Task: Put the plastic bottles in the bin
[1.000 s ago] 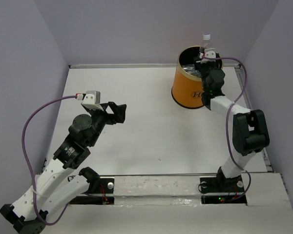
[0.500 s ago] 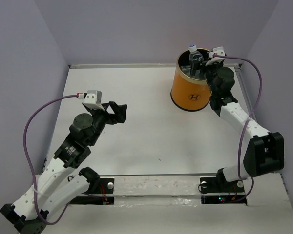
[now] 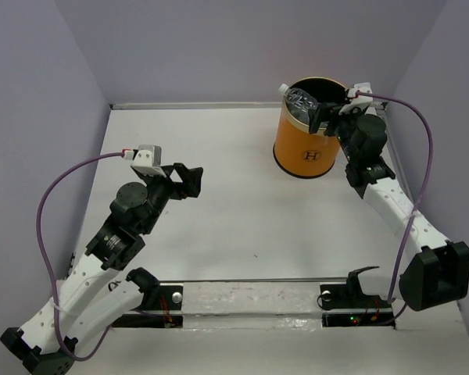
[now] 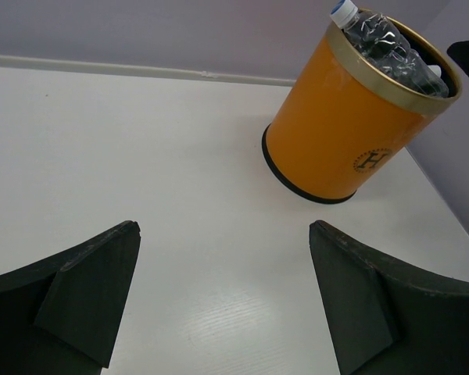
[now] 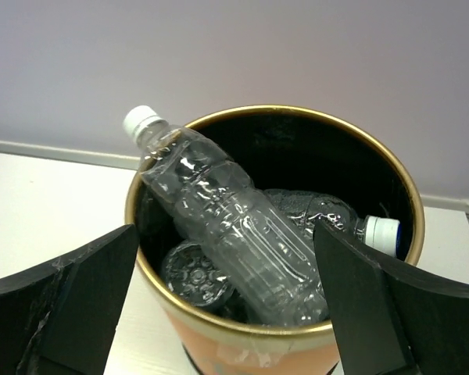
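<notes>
Lower plastic bottles [image 5: 192,273] half hidden under top bottle [image 5: 223,215] in bin [image 5: 410,205]

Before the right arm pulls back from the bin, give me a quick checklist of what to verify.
1. Right gripper open, not touching any bottle: ok.
2. Top bottle fully inside bin: not ok; it leans, cap and neck above the rim.
3. The bin upright: ok.
4. Left gripper open and empty: ok.
5. Bottles lying on the table: none visible, ok.
</notes>
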Tool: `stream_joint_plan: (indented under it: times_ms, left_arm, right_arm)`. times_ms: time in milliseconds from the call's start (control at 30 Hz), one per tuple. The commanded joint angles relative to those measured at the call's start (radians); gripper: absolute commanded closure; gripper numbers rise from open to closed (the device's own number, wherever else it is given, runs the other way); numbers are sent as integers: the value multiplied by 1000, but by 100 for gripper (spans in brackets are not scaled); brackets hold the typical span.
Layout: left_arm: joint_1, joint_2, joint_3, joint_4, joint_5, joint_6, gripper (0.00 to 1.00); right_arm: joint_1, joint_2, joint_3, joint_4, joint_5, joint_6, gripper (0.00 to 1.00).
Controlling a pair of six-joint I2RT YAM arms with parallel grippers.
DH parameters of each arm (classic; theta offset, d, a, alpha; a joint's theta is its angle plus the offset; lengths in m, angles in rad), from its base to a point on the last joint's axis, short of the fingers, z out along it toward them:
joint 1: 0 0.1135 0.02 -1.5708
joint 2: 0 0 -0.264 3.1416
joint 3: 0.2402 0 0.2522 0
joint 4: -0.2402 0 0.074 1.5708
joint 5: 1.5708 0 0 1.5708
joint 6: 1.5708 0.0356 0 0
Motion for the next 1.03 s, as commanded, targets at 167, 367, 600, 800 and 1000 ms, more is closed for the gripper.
stream_joint_plan:
  times_ms: [167, 367, 600, 800, 1000]
  left_arm:
    - [6, -7, -3, 46, -29, 17, 1]
    - [8, -55, -12, 72, -6, 19, 1]
    - [6, -92, 49, 98, 66, -6, 1]
    - [8, -97, 85, 112, 105, -47, 1]
    - [8, -66, 55, 152, 123, -75, 1]
  right_arm:
    - [6, -277, -59, -97, -54, 257, 0]
    - [6, -470, -123, -168, -260, 377, 0]
    - [6, -663, -223, -168, -669, 463, 0]
    - [6, -886, -334, -225, -591, 412, 0]
    - [6, -949, -381, -275, -551, 379, 0]
